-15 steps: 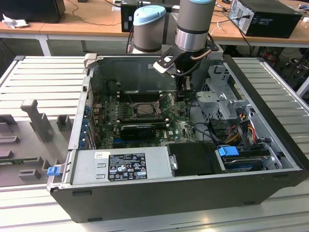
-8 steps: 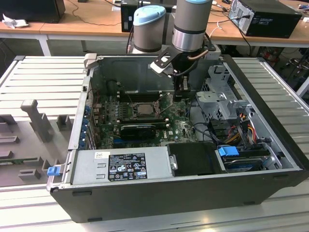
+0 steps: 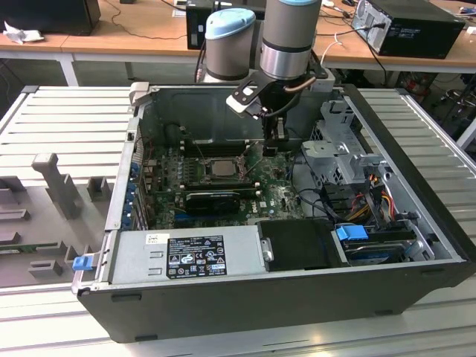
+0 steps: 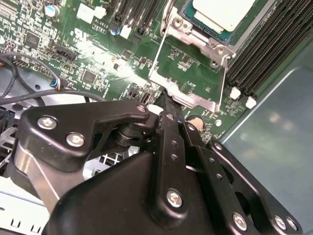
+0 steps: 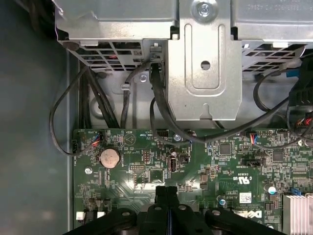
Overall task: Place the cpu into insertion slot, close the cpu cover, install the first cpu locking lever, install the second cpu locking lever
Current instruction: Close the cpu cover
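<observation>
The case lies open on the bench, and the board covers its floor. The gripper is down inside the case. Its fingers are pressed together with nothing between them, and the tip is at the cover's free edge. I cannot tell whether it touches.

The cover lies flipped open against the board, with green showing through its window, and it hinges at the slot edge nearest the gripper. The slot sits near the board's middle, towards the case's far wall in the exterior view. The cpu rests in it, silvery top up and seemingly level.

The main risk, as I judge it, is a slip. A narrow closed tip working a thin springy plate could skid off the edge and scrape the small parts soldered beside it. If the cover swings over freely, it could drop hard on the cpu. If the cpu is not fully seated, pressing the cover down could bend the slot's contacts. Black cables hang near the board's edge by the drive cage, and the wrist could snag them.
</observation>
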`<state>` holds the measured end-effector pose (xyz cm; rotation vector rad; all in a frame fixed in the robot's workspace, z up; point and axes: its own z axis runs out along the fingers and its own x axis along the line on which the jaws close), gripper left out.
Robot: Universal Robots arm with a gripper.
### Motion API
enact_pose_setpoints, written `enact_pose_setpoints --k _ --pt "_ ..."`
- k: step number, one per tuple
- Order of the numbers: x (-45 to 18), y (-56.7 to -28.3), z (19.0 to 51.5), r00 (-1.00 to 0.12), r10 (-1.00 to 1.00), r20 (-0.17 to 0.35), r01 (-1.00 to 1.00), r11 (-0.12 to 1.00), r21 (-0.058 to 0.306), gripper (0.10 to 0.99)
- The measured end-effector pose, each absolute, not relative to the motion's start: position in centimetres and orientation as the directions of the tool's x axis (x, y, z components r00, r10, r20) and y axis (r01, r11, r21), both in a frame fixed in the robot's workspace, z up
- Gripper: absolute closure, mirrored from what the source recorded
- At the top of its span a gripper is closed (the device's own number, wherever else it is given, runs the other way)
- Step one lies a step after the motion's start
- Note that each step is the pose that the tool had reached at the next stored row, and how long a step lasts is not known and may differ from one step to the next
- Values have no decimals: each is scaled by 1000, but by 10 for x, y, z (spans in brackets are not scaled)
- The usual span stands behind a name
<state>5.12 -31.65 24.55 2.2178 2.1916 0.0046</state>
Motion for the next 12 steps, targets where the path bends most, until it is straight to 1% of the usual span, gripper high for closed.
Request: enact_pose_setpoints --k 12 --pt "45 -316 245 12 1000 -15 1000 -12 19 980"
